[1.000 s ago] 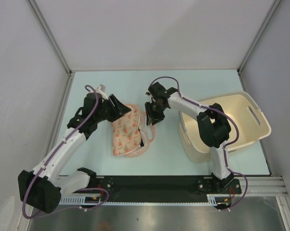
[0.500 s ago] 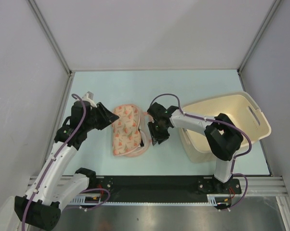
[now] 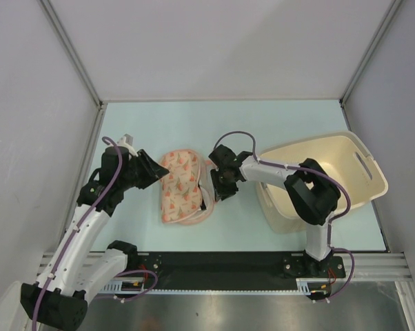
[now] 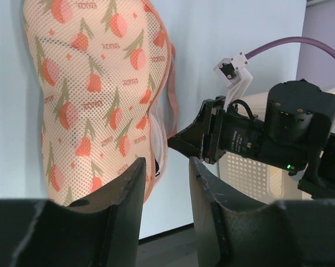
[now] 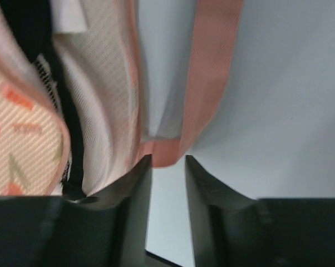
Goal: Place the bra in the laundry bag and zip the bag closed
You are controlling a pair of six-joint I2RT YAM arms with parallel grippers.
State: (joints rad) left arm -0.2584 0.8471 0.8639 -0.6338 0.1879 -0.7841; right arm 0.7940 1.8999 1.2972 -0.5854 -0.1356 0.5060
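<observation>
The laundry bag (image 3: 180, 186), peach mesh with orange-red marks, lies flat between my two grippers and fills the left of the left wrist view (image 4: 95, 94). The bra (image 5: 60, 105) sits inside it. Only its black edging and some white fabric show at the open right edge, also seen in the left wrist view (image 4: 152, 166). My left gripper (image 3: 158, 175) is open and empty just left of the bag. My right gripper (image 3: 218, 189) is at the bag's right edge, with its jaws slightly apart (image 5: 167, 161) right at the base of the bag's peach loop (image 5: 212, 72). Nothing is between them.
A cream plastic basket (image 3: 359, 162) stands to the right, against the right arm's elbow. The pale table (image 3: 262, 124) is walled at the back and sides. The black base rail (image 3: 221, 265) runs along the near edge.
My left gripper has drawn back left off the bag's top left. My right gripper has come down from beyond the bag's top right to its right edge.
</observation>
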